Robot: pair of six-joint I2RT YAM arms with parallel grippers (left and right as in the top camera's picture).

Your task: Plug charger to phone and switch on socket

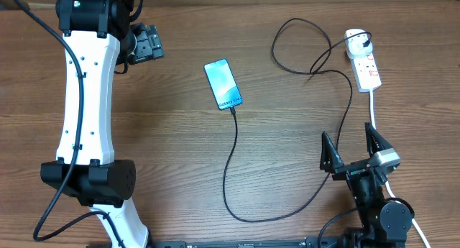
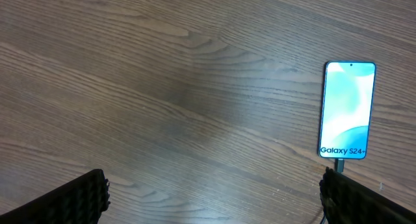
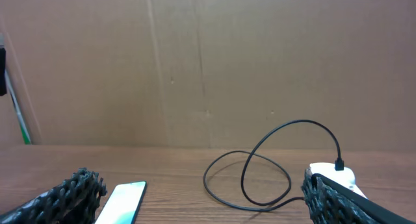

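Brown wood-grain tabletop (image 1: 287,154); the right wrist view shows a plain cardboard-coloured wall behind its far edge.

Phone (image 1: 223,84): lies flat, screen up and lit light blue, about midway between the left and right edges and toward the far edge. It is tilted slightly, with the dark text at its near short end.

Charger (image 1: 231,162): the thin black cable meets the phone's near short end, where the left wrist view shows a dark connector touching it. Whether it is fully seated cannot be told. From there the cable runs toward the near edge, curves right, passes below the right gripper's fingers, and makes a loose loop near the far edge. Its white adapter (image 1: 364,41) sits on the far end of the socket.

Socket (image 1: 366,67): narrow white strip near the far right corner, lying roughly parallel to the right edge, with red markings on its face. Switch position cannot be told. Its thick white cord (image 1: 374,108) leads toward the near edge, beside the right arm.

Left gripper (image 1: 147,43): near the far left corner, well apart from the phone, jaws spread wide and holding nothing.

Right gripper (image 1: 347,133): near the near right corner, pointing toward the socket, jaws spread wide. The cable passes below the fingers and is not clamped.
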